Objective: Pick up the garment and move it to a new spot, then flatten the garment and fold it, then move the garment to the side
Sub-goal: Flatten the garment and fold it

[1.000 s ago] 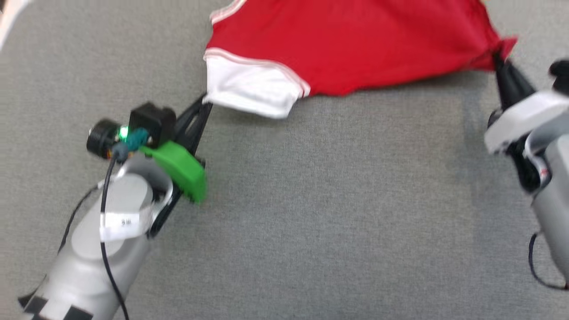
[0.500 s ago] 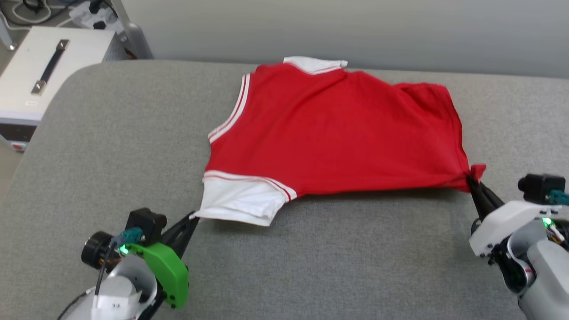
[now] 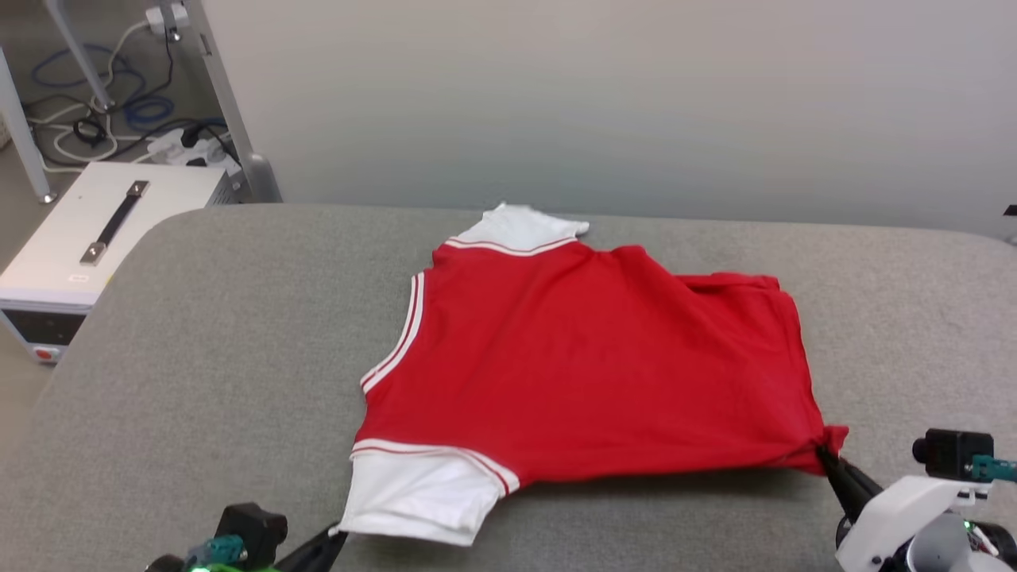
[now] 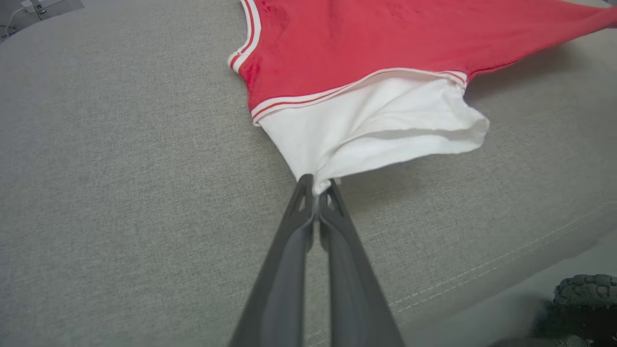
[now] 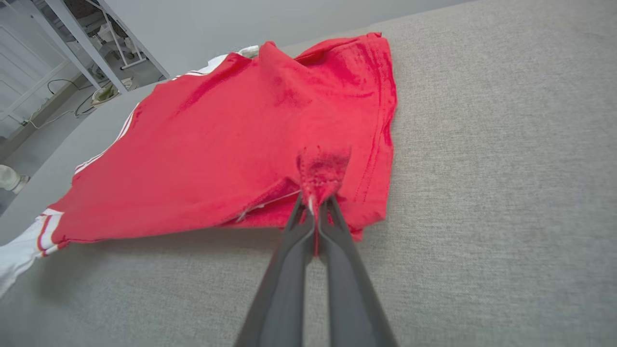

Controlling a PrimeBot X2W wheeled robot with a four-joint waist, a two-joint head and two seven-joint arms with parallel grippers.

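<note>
Nearest, at the bottom edge of the head view, the left gripper (image 3: pixel 338 534) has its two dark fingers pressed together on the outer corner of the near white sleeve (image 3: pixel 413 496). The right gripper (image 3: pixel 825 457), at the lower right, is pinched shut on a bunched red hem corner. Between these two grips the garment (image 3: pixel 588 365) lies spread, red side up, on the grey padded surface (image 3: pixel 199 357). Its near edge is raised slightly and throws a shadow on the padding. The neckline with white-striped trim faces the robot's left. The far white sleeve (image 3: pixel 520 230) lies near the surface's back edge.

The left wrist view adds the open mouth of the near sleeve, drawn to a point at the fingertips. It also shows a stitched seam (image 4: pixel 482 282) along the cushion's edge and a dark knobbly thing (image 4: pixel 583 294) in the corner; what that is cannot be told. The right wrist view adds a tuft of red cloth standing past the closed fingertips and the hem side doubled under itself.

Beyond the surface, on the robot's left, stands a white case (image 3: pixel 103 230) with a black handle. Behind it are cables (image 3: pixel 119 119) and a metal leg (image 3: pixel 230 103), with a pale wall (image 3: pixel 636 103) farthest back.
</note>
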